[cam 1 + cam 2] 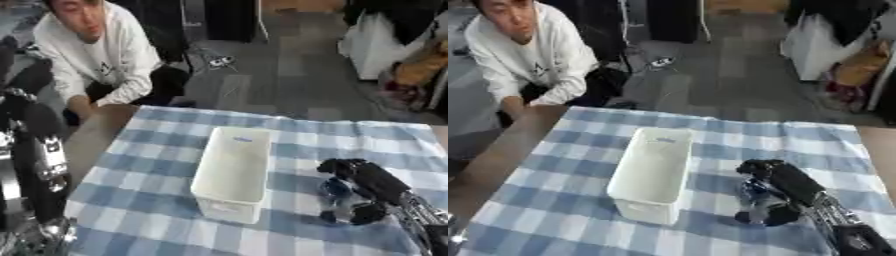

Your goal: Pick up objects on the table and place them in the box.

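Dark object (756, 196) — between right robot hand's fingers and thumb.

Soft, even indoor light — both views blurred throughout, shadows faint, no glare.

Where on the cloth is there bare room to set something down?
Bare cloth lies left of the white box, toward the wooden table edge, and beyond the box's far end. Crowded: right of the box, where the right robot hand has its fingers around a dark object.
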